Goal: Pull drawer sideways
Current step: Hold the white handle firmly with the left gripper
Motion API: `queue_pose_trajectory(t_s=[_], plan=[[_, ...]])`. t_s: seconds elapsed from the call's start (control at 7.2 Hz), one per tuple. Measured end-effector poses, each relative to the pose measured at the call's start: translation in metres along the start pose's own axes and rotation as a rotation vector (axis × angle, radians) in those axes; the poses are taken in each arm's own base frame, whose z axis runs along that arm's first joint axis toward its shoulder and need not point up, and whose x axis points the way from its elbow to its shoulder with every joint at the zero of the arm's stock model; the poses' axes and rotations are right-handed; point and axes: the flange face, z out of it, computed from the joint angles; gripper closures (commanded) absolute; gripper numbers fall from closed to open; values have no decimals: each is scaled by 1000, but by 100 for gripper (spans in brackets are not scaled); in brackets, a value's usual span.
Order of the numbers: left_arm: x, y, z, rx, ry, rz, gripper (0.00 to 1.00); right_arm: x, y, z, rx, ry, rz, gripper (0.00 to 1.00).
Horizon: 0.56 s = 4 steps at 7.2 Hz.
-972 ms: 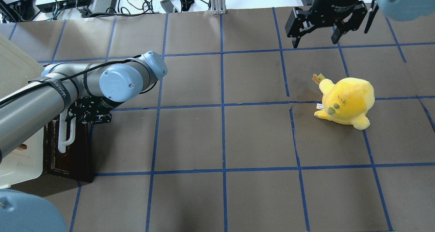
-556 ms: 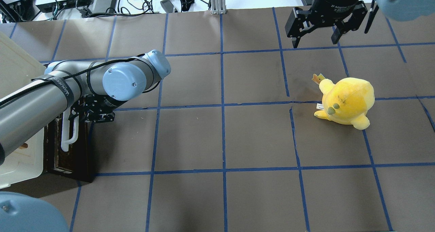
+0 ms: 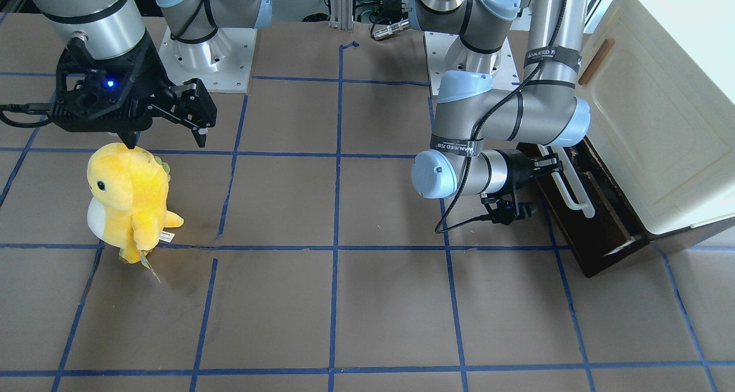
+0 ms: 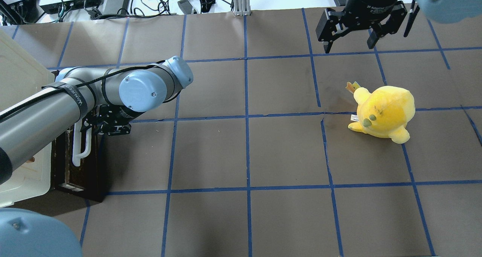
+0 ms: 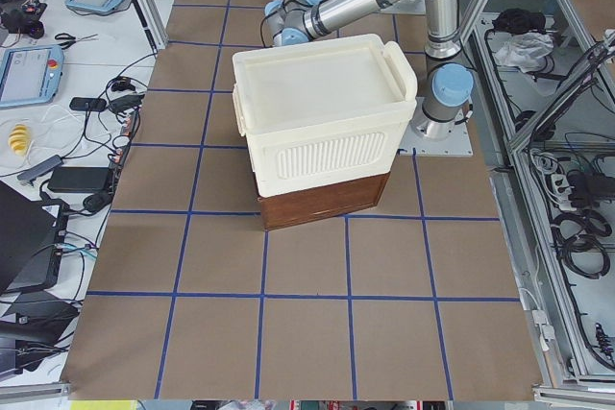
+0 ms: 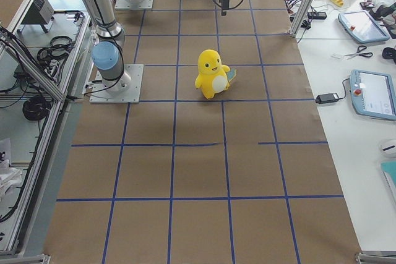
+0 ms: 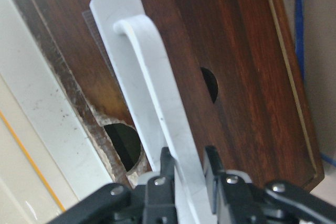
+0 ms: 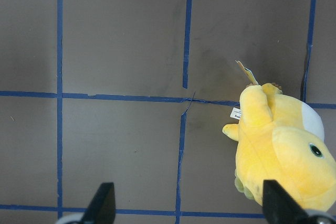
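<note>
The dark brown wooden drawer [image 4: 81, 170] sits under a cream-white cabinet [image 4: 17, 84] at the table's left edge. It also shows in the front view [image 3: 600, 231] and in the exterior left view [image 5: 317, 201]. Its long white bar handle [image 4: 81, 148] runs along the front. My left gripper [image 4: 88, 127] is shut on the upper end of this handle. In the left wrist view the fingers [image 7: 167, 174] pinch the white bar [image 7: 155, 93] from both sides. My right gripper [image 4: 350, 38] hangs open and empty at the far right, above the table, with its fingertips [image 8: 102, 203] wide apart.
A yellow plush toy [image 4: 384, 112] stands on the right half of the table, just in front of the right gripper; it also shows in the right wrist view [image 8: 283, 156]. Brown paper with a blue tape grid [image 4: 246, 155] covers the table. Cables and power bricks [image 4: 113, 1] lie beyond the far edge.
My left gripper has moved a little to the right with the handle in it, and the drawer front came along. The cream cabinet shifted slightly too. The right arm has not moved.
</note>
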Motion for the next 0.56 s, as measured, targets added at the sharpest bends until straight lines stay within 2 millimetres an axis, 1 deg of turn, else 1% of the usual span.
queue_pose_trajectory(t_s=[0.28, 0.56], plan=[[3, 0, -3, 8, -4, 2, 8, 0, 0, 0, 0, 0, 0, 0], [4, 0, -3, 10, -2, 2, 10, 0, 0, 0, 0, 0, 0, 0]])
